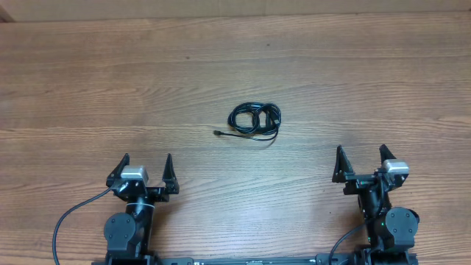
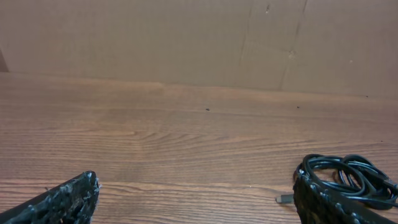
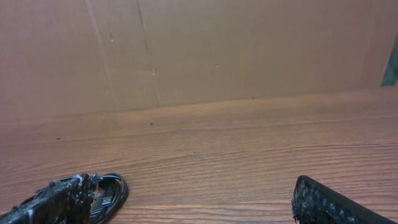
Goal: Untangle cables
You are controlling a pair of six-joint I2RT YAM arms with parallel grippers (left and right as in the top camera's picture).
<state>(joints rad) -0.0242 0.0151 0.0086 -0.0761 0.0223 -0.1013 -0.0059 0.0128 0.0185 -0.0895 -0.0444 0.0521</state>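
Black cables (image 1: pixel 255 120) lie in one tangled bundle mid-bench (image 1: pixel 110 88), with a plug (image 1: pixel 218 132) sticking out to the left. My left end effector (image 1: pixel 146 160) and right end effector (image 1: pixel 360 151) sit by the near edge, both wide open and holding nothing. They're well apart from the cables, which lie farther out between them.

left end effector (image 1: pixel 146 160) and right end effector (image 1: pixel 361 153), both wide open, pointing forward
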